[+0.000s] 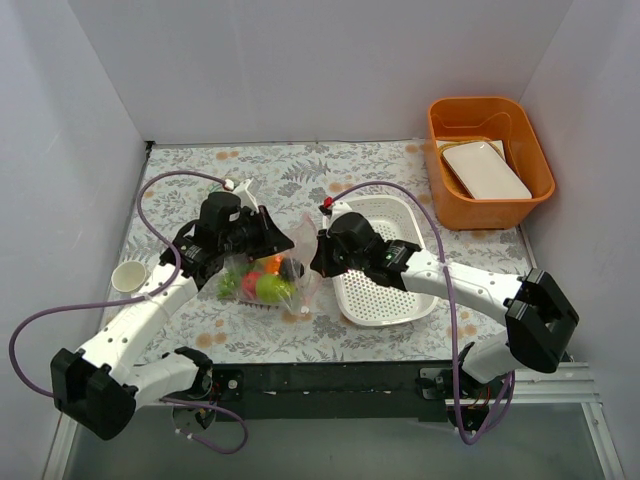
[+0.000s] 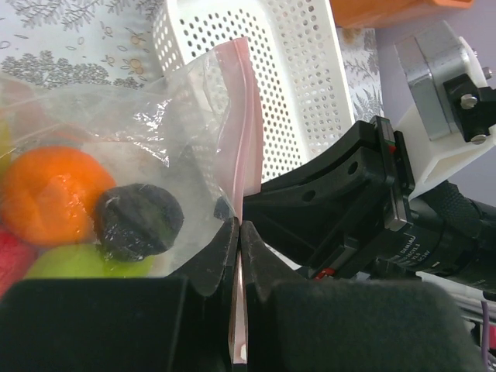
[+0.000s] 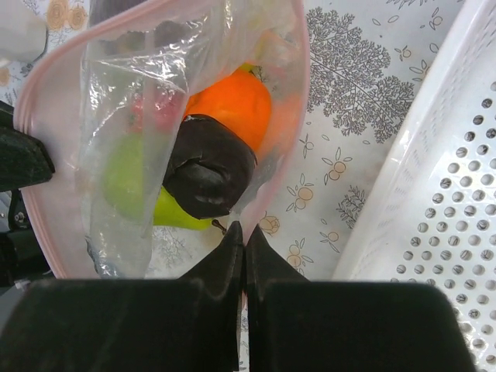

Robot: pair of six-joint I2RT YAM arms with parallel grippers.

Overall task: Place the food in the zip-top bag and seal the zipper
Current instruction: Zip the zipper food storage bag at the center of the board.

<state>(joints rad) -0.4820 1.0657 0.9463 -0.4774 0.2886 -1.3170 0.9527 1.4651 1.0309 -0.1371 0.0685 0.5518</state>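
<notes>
The clear zip-top bag (image 1: 262, 288) lies between my two grippers with the food inside. In the left wrist view I see an orange (image 2: 50, 194), a dark fruit (image 2: 139, 221) and a green fruit (image 2: 77, 262) through the plastic. My left gripper (image 2: 239, 229) is shut on the pink zipper (image 2: 248, 139). My right gripper (image 3: 244, 232) is shut on the zipper (image 3: 304, 85) at the other side. In the right wrist view the strip curves round in a loop, with the orange (image 3: 232, 105) and the dark fruit (image 3: 209, 167) showing. In the top view the left gripper (image 1: 284, 244) and right gripper (image 1: 317, 262) flank the bag's mouth.
A white perforated basket (image 1: 392, 292) stands just right of the bag, under my right arm. An orange bin (image 1: 530, 165) holding a white tray is at the back right. A paper cup (image 1: 128, 277) sits at the left. Walls close in on three sides.
</notes>
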